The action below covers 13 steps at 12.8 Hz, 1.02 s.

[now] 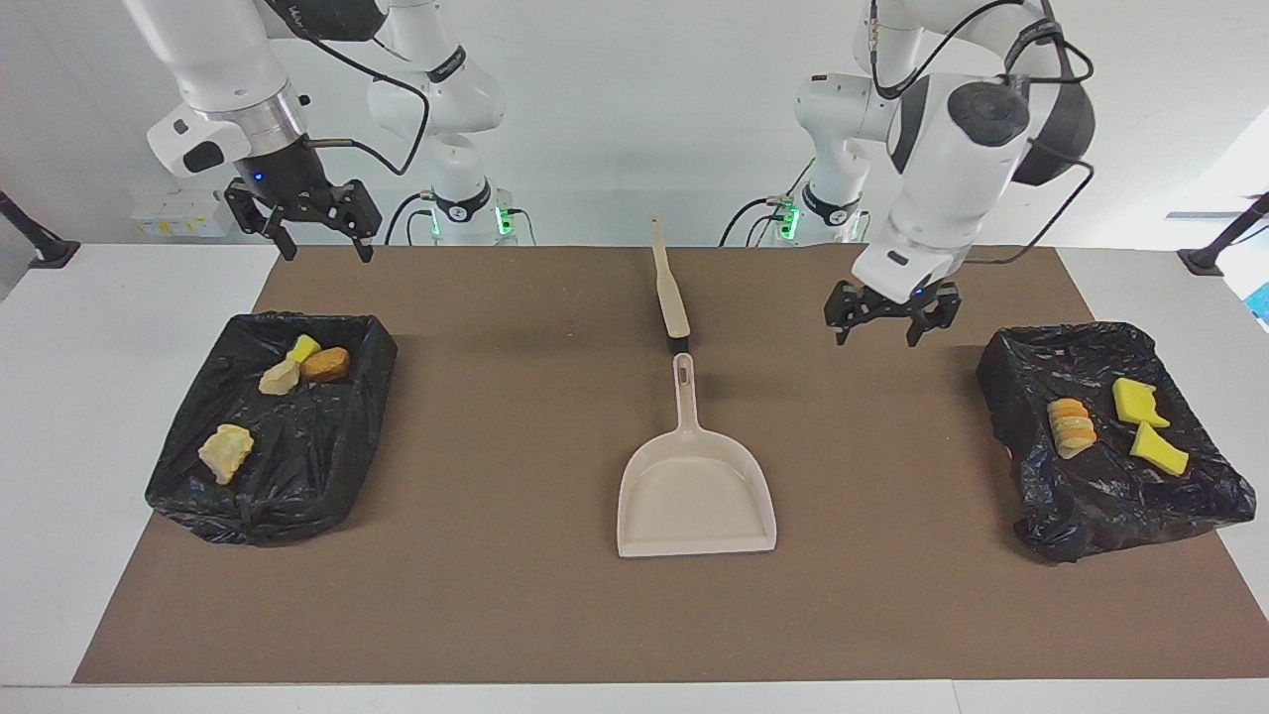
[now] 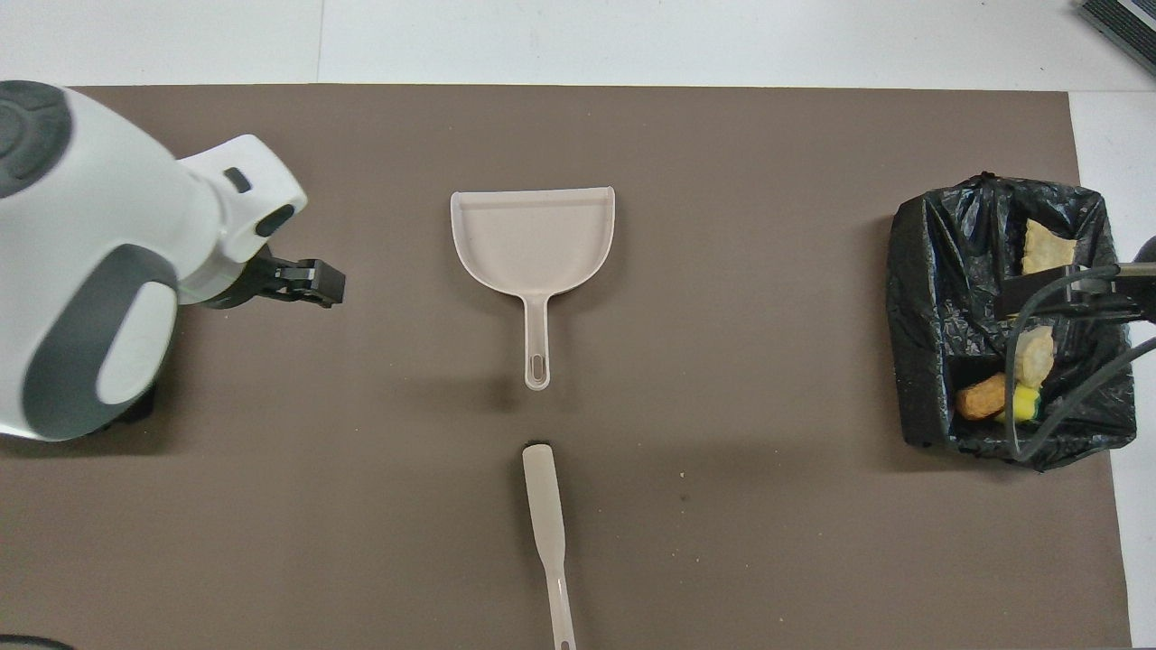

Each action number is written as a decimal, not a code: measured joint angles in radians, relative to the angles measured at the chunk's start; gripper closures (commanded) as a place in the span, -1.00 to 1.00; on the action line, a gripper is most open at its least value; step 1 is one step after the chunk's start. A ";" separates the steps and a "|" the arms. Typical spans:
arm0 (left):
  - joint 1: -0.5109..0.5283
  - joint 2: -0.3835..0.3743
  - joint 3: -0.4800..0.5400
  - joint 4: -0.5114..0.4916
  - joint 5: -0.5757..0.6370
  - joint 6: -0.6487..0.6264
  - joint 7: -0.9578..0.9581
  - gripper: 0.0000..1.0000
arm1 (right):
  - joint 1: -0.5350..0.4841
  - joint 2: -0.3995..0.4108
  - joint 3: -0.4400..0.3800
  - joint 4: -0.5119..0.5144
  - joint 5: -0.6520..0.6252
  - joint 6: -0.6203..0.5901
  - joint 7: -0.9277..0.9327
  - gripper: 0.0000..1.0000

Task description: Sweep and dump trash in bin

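The beige dustpan [image 1: 696, 501] [image 2: 533, 236] lies flat and empty on the mat's middle, its handle toward the robots. The beige brush [image 1: 667, 286] [image 2: 545, 502] lies just nearer the robots. The trash lies in two black-bagged bins: several chunks [image 1: 281, 377] in the bin [image 1: 248, 516] at the right arm's end, three [image 1: 1073, 424] in the bin [image 1: 1091, 531] at the left arm's end. My left gripper [image 1: 889, 332] [image 2: 318, 282] is open and empty, raised over the mat beside that bin. My right gripper [image 1: 322, 243] is open and empty, waiting high above the other bin.
A brown mat [image 1: 496, 595] covers most of the white table [image 1: 59, 397]. In the overhead view the right arm's bin [image 2: 930, 298] shows with trash and cables over it, and the left arm hides the other bin.
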 measured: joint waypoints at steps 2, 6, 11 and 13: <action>0.031 -0.049 0.026 0.000 -0.001 -0.033 0.076 -1.00 | 0.000 0.000 0.000 0.000 0.000 0.000 0.000 -1.00; 0.059 -0.117 0.070 0.046 -0.016 -0.147 0.130 -1.00 | 0.000 0.000 0.000 0.000 0.000 0.000 0.000 -1.00; 0.112 -0.090 0.073 0.204 -0.041 -0.322 0.173 -1.00 | 0.000 0.000 0.000 0.000 0.000 0.000 0.000 -1.00; 0.117 -0.047 0.071 0.265 -0.043 -0.353 0.174 -1.00 | 0.000 0.000 0.000 0.000 0.000 0.000 0.000 -1.00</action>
